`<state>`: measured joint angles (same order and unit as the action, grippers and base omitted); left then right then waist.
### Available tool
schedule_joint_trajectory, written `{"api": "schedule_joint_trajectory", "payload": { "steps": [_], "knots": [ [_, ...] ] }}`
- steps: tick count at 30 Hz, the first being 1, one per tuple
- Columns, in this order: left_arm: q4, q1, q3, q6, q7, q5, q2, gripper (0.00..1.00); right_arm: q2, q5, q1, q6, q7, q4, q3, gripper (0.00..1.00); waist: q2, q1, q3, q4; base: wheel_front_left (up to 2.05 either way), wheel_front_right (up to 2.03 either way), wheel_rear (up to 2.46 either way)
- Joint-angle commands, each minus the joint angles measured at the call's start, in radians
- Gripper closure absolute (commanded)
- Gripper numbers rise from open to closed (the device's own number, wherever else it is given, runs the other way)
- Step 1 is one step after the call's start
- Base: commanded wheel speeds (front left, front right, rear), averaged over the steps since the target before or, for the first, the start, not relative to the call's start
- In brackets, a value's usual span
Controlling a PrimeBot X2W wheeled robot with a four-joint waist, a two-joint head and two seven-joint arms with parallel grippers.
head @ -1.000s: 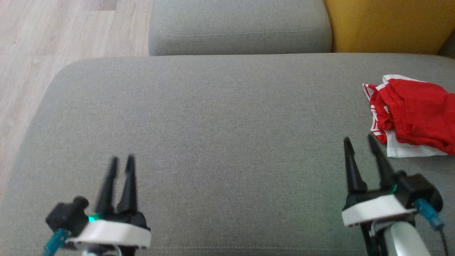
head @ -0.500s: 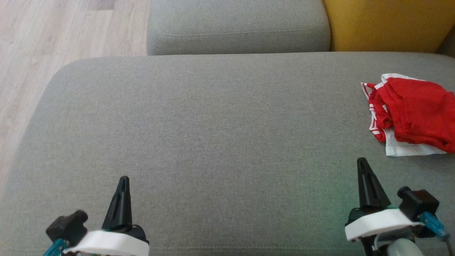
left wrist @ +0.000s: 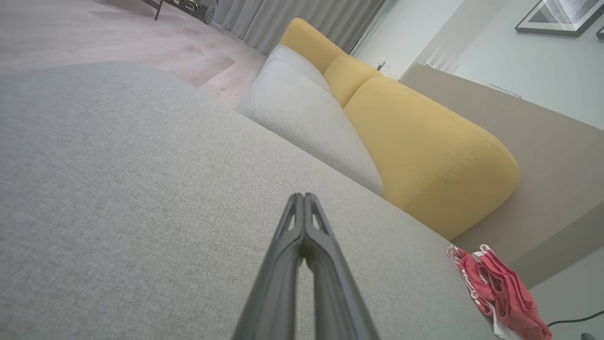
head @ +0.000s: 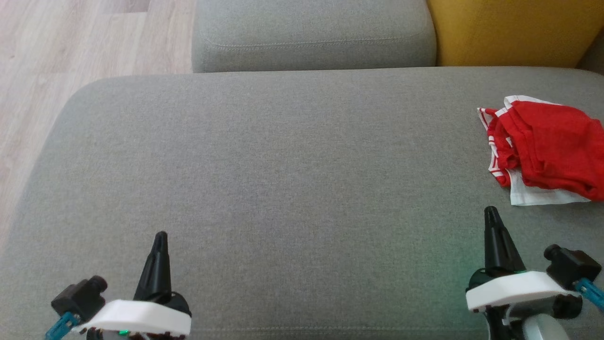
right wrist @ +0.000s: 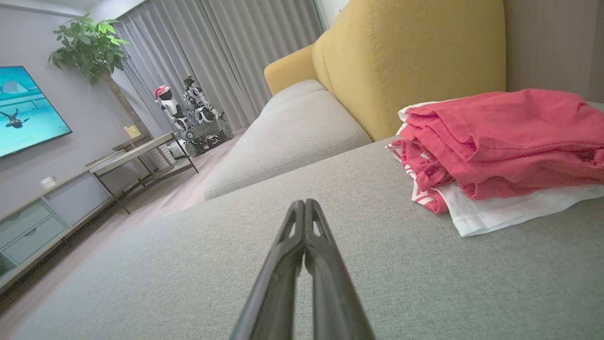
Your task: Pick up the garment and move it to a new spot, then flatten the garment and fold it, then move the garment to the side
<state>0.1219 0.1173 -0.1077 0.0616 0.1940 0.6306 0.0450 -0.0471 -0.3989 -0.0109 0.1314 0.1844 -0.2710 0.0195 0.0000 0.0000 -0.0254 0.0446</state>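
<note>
Wide grey fabric sofa seat (head: 283,189), flat and smooth, rounded at the far left corner. Beyond it a second grey seat cushion (head: 311,33), and just right of that a mustard-yellow back cushion (head: 509,33). Pale wood-plank floor (head: 71,47) off to the left.

At the right edge of the seat, the garment (head: 547,151): red cloth bunched in loose folds over a white layer, red-and-white striped trim on its left side, touched by nothing.

Low at the near left, the left end effector (head: 160,234), fingers pressed together to a single point, holding nothing, well apart from the garment. At the near right, the right end effector (head: 490,210), likewise closed tight and empty, tip near the garment's white lower corner but clear of it.

In the right wrist view, grey floor-length curtains (right wrist: 212,52), a leafy potted plant (right wrist: 89,42), a wall screen (right wrist: 23,108) glowing blue, a low cabinet with drawers (right wrist: 28,226), a metal-legged table (right wrist: 141,151) and a small robot in a red cap (right wrist: 170,104) by the curtains. In the left wrist view, a framed picture (left wrist: 557,16) high on a pale wall.
</note>
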Motion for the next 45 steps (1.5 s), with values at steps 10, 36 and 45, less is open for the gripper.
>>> {"api": "schedule_joint_trajectory", "payload": {
  "steps": [10,36,45],
  "knots": [
    [-0.014,-0.067,0.034,0.013,-0.028,0.118,0.017,1.0,-0.009,-0.143,0.056,0.0,-0.033,0.032,-0.013,1.0,0.0,0.0,0.003,-0.005,0.0,0.0,0.0],
    [0.025,-0.112,0.075,0.03,-0.098,0.383,0.024,1.0,-0.012,-0.462,0.074,0.0,-0.106,0.031,-0.043,1.0,0.0,0.0,0.011,-0.016,0.0,0.0,0.0],
    [0.039,-0.128,0.091,0.035,-0.124,0.474,0.025,1.0,-0.012,-0.571,0.08,0.0,-0.132,0.03,-0.054,1.0,0.0,0.0,0.013,-0.02,0.0,0.0,0.0]
  ]
}}
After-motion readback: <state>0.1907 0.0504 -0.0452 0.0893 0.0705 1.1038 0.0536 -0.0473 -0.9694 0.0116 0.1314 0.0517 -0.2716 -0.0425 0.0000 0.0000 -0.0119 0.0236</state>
